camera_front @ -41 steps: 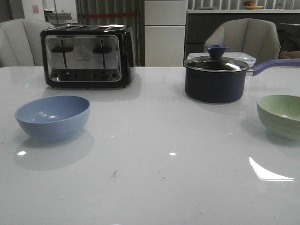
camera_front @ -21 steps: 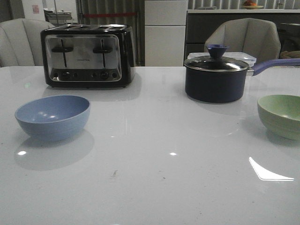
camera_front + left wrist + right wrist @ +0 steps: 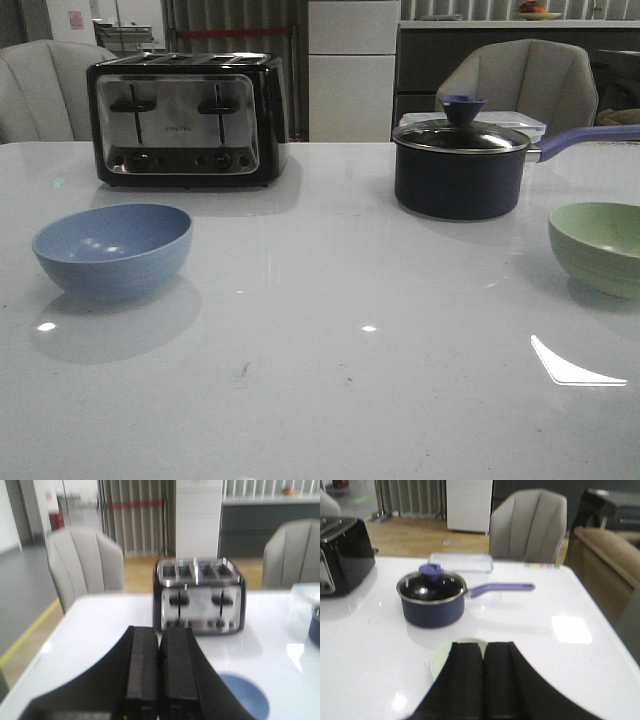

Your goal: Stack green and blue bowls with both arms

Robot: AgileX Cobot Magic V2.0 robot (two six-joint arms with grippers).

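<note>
a: what's sitting on the white table (image 3: 320,400), going left to right?

b: one blue bowl (image 3: 112,250) is sitting upright at the left, near the front. behind it one black-and-chrome toaster (image 3: 187,118) is standing toward the far edge. right of centre, one dark navy saucepan (image 3: 461,170) is wearing its lid, its purple handle (image 3: 585,138) pointing right. one green bowl (image 3: 598,247) is sitting at the far right, partly cut off by the frame. so two bowls, well apart, one on each side — not stacked.

a: and behind the table?

b: two grey chairs are showing, one at the left (image 3: 45,90) and one at the right (image 3: 520,82). a clear container (image 3: 520,122) is lying just behind the saucepan.

a: how are the grippers looking?

b: neither is showing in the front view. in the left wrist view, the left gripper (image 3: 159,680) is holding its pads pressed together with nothing between them, and the blue bowl is peeking out beside them. in the right wrist view, the right gripper (image 3: 482,680) is likewise pressed closed and empty, with the green bowl's rim showing just past the fingers.

a: anything differing from a second ago?

b: nothing that i can see in the front view — bowls, toaster and saucepan are all staying where they were.
</note>
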